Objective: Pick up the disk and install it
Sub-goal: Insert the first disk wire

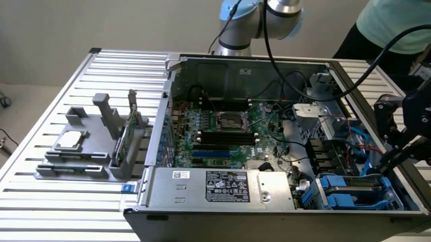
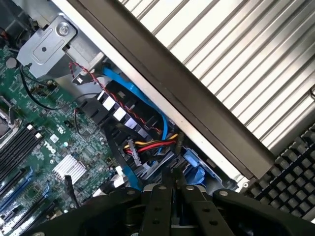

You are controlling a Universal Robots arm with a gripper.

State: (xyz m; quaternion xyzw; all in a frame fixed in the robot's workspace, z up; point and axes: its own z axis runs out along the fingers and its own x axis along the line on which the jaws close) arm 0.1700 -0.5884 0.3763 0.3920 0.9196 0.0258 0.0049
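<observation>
The disk [image 1: 352, 183] stands on edge in the drive bay at the near corner of the open computer case [image 1: 202, 63], on the exterior view's right, its grey top framed by the blue carrier [image 1: 340, 197]. My gripper [image 1: 381, 166] reaches down from the right side of the case to the disk's far edge. In the wrist view the two black fingers [image 2: 163, 192] stand pressed together just above the blue carrier [image 2: 193, 166], with nothing seen between them. Whether the tips touch the disk I cannot tell.
Red, yellow and blue cables [image 2: 147, 142] run beside the bay. The motherboard [image 1: 222, 133] and power supply [image 1: 222, 186] fill the case. A grey holder [image 1: 81, 161] on the slatted table carries a small silver chip [image 1: 70, 140] and a green card [image 1: 125, 141]. A person [image 1: 397, 25] stands behind.
</observation>
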